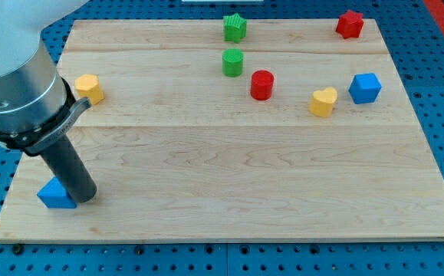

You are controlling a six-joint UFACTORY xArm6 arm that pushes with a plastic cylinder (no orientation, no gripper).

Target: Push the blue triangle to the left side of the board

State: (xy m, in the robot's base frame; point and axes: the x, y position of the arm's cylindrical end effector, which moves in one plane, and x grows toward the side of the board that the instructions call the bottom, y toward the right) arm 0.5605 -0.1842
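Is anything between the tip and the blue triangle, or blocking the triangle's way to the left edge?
Nothing visible. My tip sits against the blue triangle on its right side, and the triangle already lies near the board's left edge.

Pretty bright, even light is washing over the wooden board (229, 176); blocks are throwing only small soft shadows, everything's looking sharp, no glare.

Green star (235, 27), green cylinder (232, 62), red cylinder (261, 84), yellow heart (323, 102), blue cube (365, 88)
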